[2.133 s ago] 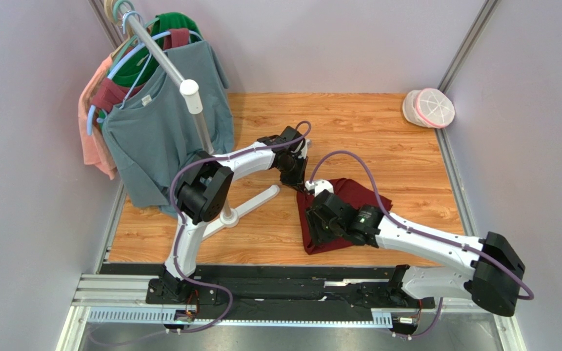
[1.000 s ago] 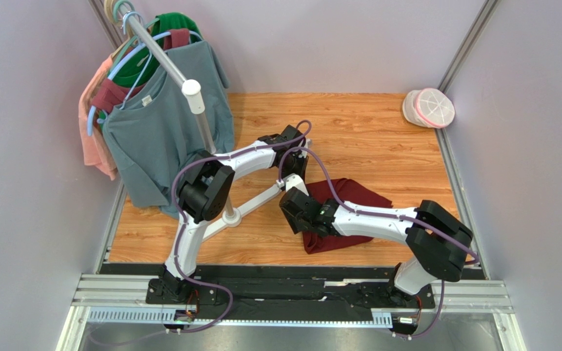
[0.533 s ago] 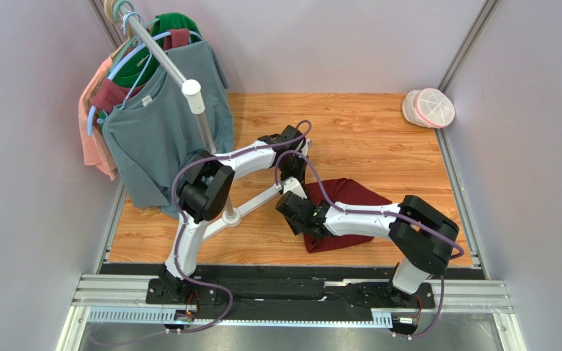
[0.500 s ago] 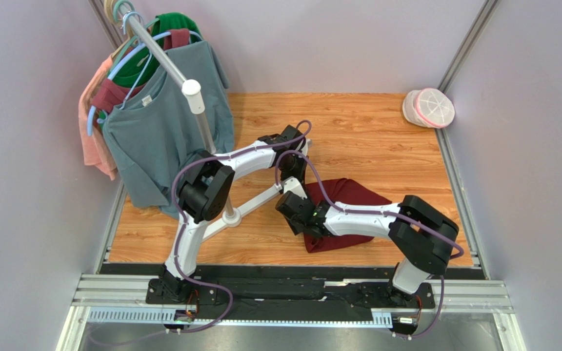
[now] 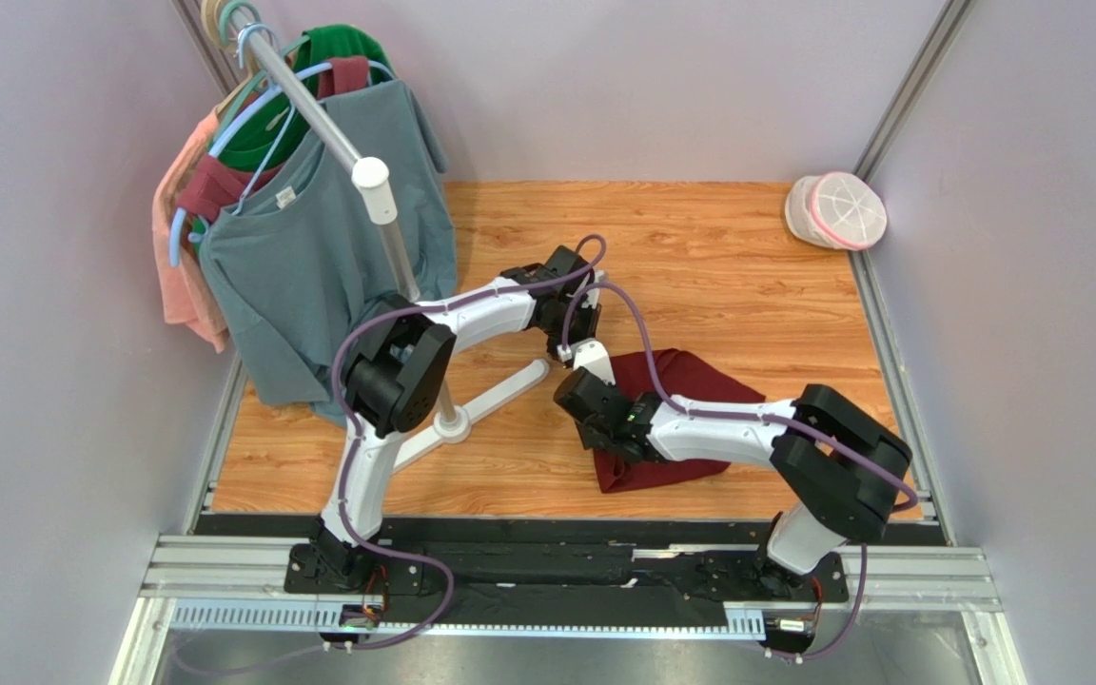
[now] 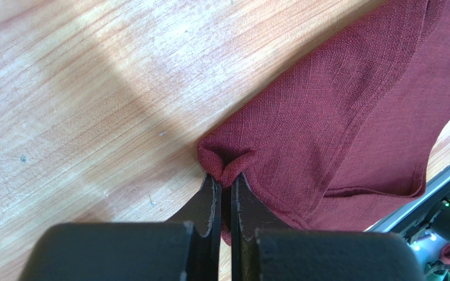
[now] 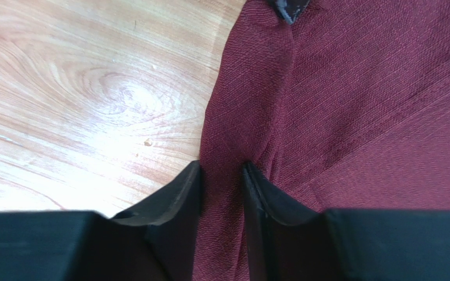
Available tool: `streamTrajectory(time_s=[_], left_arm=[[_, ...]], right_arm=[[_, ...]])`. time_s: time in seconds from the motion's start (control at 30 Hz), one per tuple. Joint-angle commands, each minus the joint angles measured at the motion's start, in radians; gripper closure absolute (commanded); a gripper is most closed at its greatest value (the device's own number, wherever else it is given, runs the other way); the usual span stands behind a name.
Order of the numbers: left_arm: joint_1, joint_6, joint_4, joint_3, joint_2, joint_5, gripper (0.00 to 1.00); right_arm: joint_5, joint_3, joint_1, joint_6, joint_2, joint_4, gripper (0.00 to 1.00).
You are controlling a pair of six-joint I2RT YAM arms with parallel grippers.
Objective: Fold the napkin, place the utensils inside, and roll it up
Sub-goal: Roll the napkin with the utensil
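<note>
At the bottom centre of the left wrist view, I've got the left gripper (image 6: 224, 182) pinched almost tight, its two black fingers (image 6: 210, 202) clamping a puckered corner of the plain dark red soft cloth napkin (image 6: 327, 117). The corner bunches into a small fold right above the tips, and from there the cloth runs off to the upper right of that frame. It lies flat on the pale wood-grain tabletop (image 6: 63, 88) with a doubled layer showing along its lower right edge.

Over on the right wrist view, the right gripper (image 7: 221, 171) sits at the bottom centre, closing on a narrow ridge of the same napkin (image 7: 374, 88) just inside its left edge. Creases fan out from between the fingers. At the top edge of that frame a dark tip pokes onto the cloth; I can't tell what it is.

From overhead, the left gripper (image 5: 578, 346) and the right gripper (image 5: 594, 397) are close together at the left end of the napkin (image 5: 690, 378). The napkin lies folded a little right of centre on the tabletop (image 5: 740, 257), with the right arm (image 5: 740, 428) stretched across its lower part.

Further out, a white clothes rack (image 5: 394, 243) stands at the left with its T-shaped base (image 5: 504, 388) reaching toward the grippers. A grey-teal T-shirt (image 5: 297, 271) hangs from it in front of other garments. A round white and pink thing (image 5: 837, 210) sits in the upper right corner.
</note>
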Motion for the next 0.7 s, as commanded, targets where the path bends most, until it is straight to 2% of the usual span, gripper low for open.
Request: streamTrajectory(time_s=[0.0, 0.1, 0.13, 0.23, 0.3, 0.33, 0.47, 0.67], left_arm=[[-0.001, 0.013, 0.043, -0.044, -0.078, -0.004, 0.94], [-0.003, 0.006, 0.066, -0.074, -0.116, -0.017, 0.71], [-0.001, -0.003, 0.083, -0.09, -0.137, -0.02, 0.56], [-0.001, -0.02, 0.115, -0.11, -0.177, -0.02, 0.41], [-0.001, -0.029, 0.128, -0.114, -0.193, -0.015, 0.37], [-0.001, -0.031, 0.135, -0.117, -0.205, -0.012, 0.3], [-0.001, -0.033, 0.164, -0.135, -0.239, 0.0, 0.26], [-0.001, -0.014, 0.191, -0.189, -0.28, 0.005, 0.25]], right_arm=[[-0.169, -0.126, -0.032, 0.097, 0.044, -0.019, 0.72], [-0.226, -0.172, -0.056, 0.1, 0.026, 0.028, 0.82], [-0.25, -0.195, -0.075, 0.097, 0.018, 0.04, 0.86], [-0.329, -0.226, -0.119, 0.076, -0.012, 0.094, 0.94], [-0.401, -0.258, -0.144, 0.059, -0.031, 0.138, 1.0], [-0.41, -0.269, -0.167, 0.048, -0.037, 0.152, 1.0], [-0.601, -0.338, -0.243, 0.036, -0.061, 0.235, 1.0], [-0.781, -0.399, -0.366, 0.027, -0.068, 0.379, 1.0]])
